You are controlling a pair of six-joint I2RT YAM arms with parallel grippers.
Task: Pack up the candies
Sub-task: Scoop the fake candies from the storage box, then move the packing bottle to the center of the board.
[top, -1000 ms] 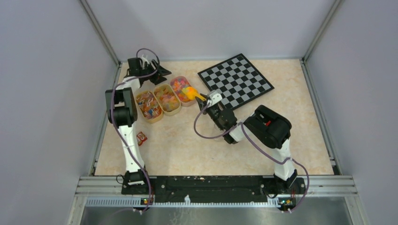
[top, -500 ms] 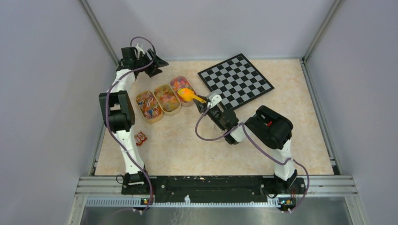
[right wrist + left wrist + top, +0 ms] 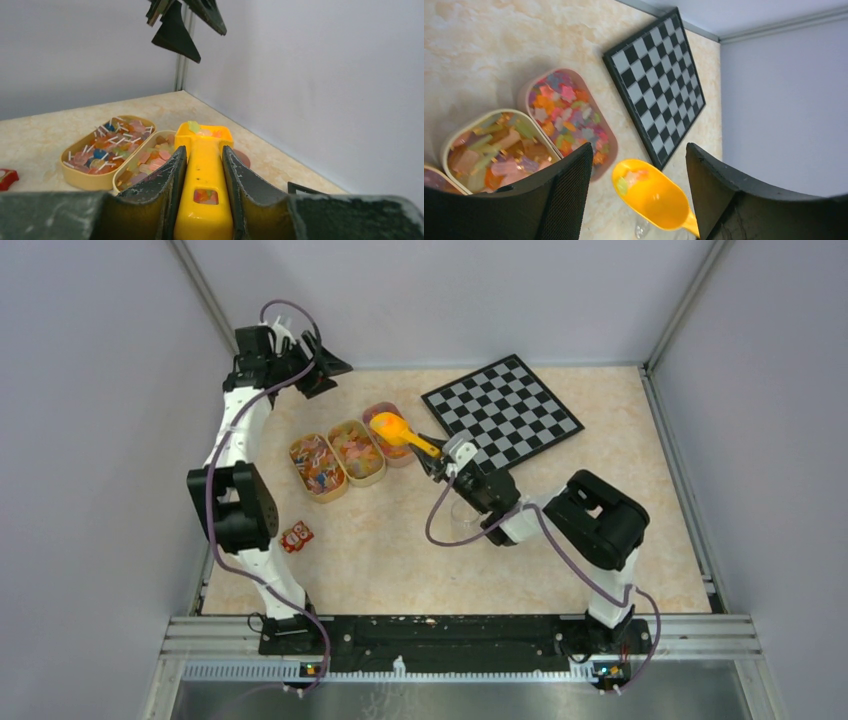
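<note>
The candies (image 3: 566, 112) are tiny mixed-colour sweets filling a pink oval tray (image 3: 380, 412) beside the chessboard. My right gripper (image 3: 440, 458) is shut on the handle of a yellow-orange scoop (image 3: 390, 427) and holds its bowl above that tray. A few candies (image 3: 634, 179) lie in the scoop's bowl. In the right wrist view the right gripper (image 3: 204, 150) has both fingers clamped on the scoop handle (image 3: 202, 195). My left gripper (image 3: 322, 377) is open and empty, raised high at the back left. In its wrist view the left gripper (image 3: 638, 150) looks down on the scoop.
Two cream trays (image 3: 317, 466) (image 3: 356, 452) of other sweets stand left of the pink tray. A chessboard (image 3: 502, 410) lies at the back right. A small red item (image 3: 297, 537) lies near the left arm. A clear jar (image 3: 462, 515) sits under my right arm.
The left arm has swung up and back towards the left corner. The right gripper has lifted the scoop out of the pink tray with a few candies in it.
</note>
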